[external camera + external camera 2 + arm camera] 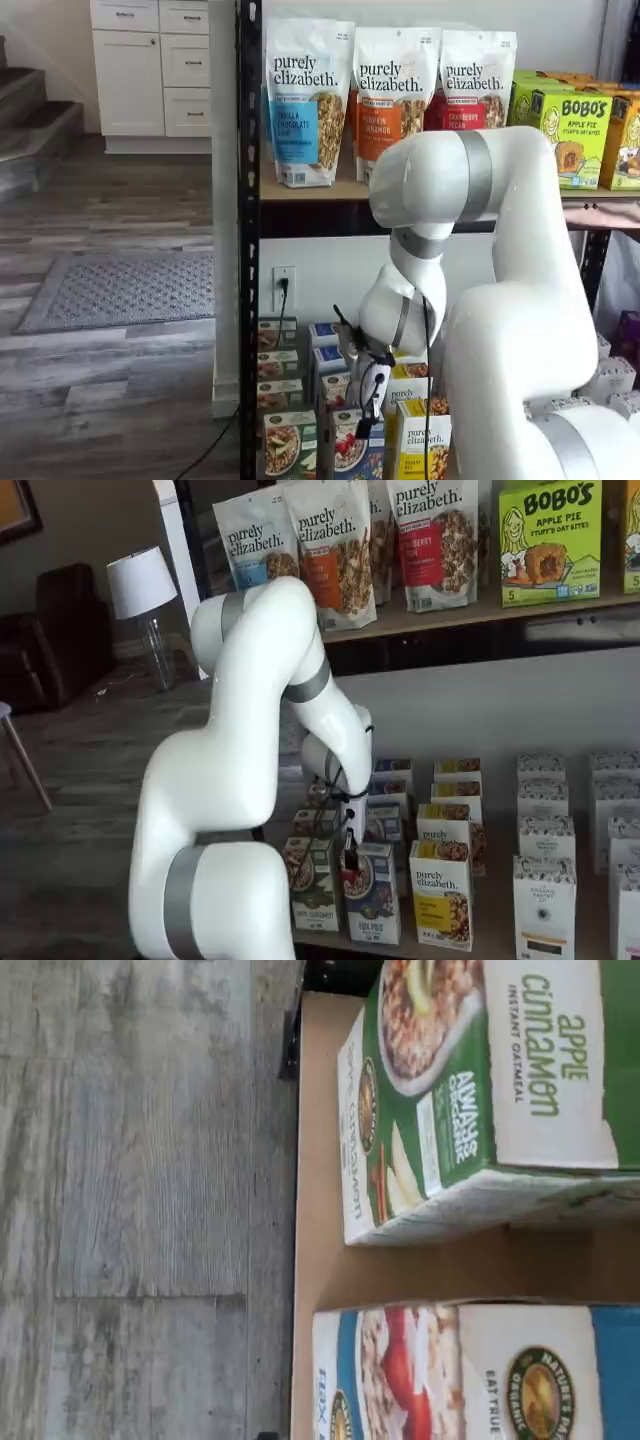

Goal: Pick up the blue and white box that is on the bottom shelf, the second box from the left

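Observation:
The blue and white box (349, 452) stands at the front of the bottom shelf (500, 932), between a green-trimmed box (288, 446) and a yellow "purely elizabeth" box (424, 442). It shows in both shelf views, also here (372, 898). My gripper (363, 424) hangs just in front of it, black fingers pointing down; it also shows in a shelf view (349, 861). No gap between the fingers shows and nothing is in them. The wrist view shows the blue and white box (470, 1375) beside the green apple cinnamon box (470, 1090).
More rows of small boxes (545, 810) stand behind and to the right on the bottom shelf. Granola bags (310, 100) and Bobo's boxes (565, 125) fill the upper board. A black rack post (248, 240) stands at the left. Grey wood floor (140, 1200) lies before the shelf edge.

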`<action>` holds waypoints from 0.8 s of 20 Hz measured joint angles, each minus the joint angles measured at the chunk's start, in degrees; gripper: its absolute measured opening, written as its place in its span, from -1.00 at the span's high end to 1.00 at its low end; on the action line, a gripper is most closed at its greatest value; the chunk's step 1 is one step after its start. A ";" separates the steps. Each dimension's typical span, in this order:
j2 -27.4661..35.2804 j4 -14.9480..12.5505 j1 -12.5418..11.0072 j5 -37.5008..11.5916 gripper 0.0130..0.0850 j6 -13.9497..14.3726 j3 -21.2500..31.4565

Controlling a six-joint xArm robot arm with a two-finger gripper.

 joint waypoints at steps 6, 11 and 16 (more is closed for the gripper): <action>2.49 -4.68 -0.77 0.84 -1.00 3.66 -3.52; 5.46 -9.13 -1.09 1.86 -1.00 7.51 -7.53; 7.87 -15.80 -1.35 4.15 -1.00 13.35 -10.95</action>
